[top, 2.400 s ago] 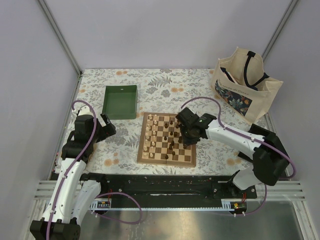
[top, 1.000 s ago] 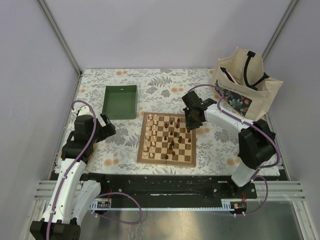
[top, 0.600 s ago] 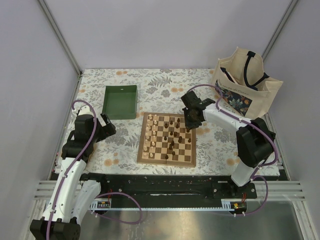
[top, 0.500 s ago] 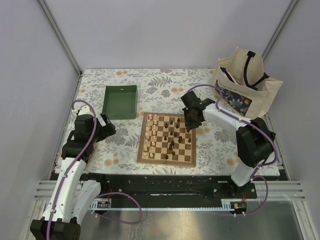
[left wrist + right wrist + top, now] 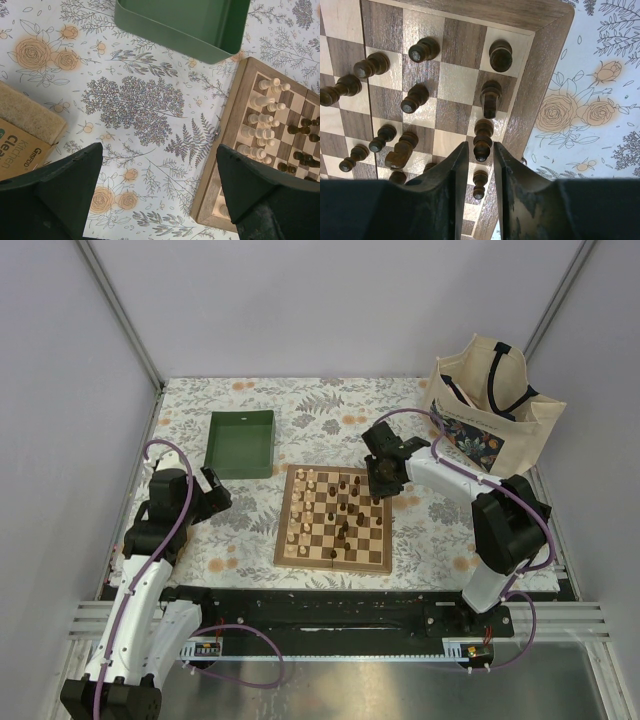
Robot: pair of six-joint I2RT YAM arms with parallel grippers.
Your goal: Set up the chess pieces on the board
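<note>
**Top view.** The right gripper point(image 5: 383, 481) hangs over the far right corner of the chessboard point(image 5: 333, 518). The dark chessmen point(image 5: 350, 502) stand on that side, and the pale chessmen point(image 5: 301, 480) line the left side. The left gripper point(image 5: 214, 490) sits off the board, near the green tray point(image 5: 241, 443).

**Left wrist view.** Its fingers point(image 5: 55, 195) are spread wide, with only the floral cloth point(image 5: 135, 105) between them. The chessboard's left edge lies to the right.

**Right wrist view.** The jaws stand narrowly apart around the head of a dark piece point(image 5: 482, 141) in the edge row. Slivers of board show on either side of it, so I judge it ungripped.

**Step in hand.** I read this as seating a dark back-row piece. The next move calls for a slightly wider opening and a straight vertical lift, because the neighbouring pieces point(image 5: 490, 98) stand close by.
</note>
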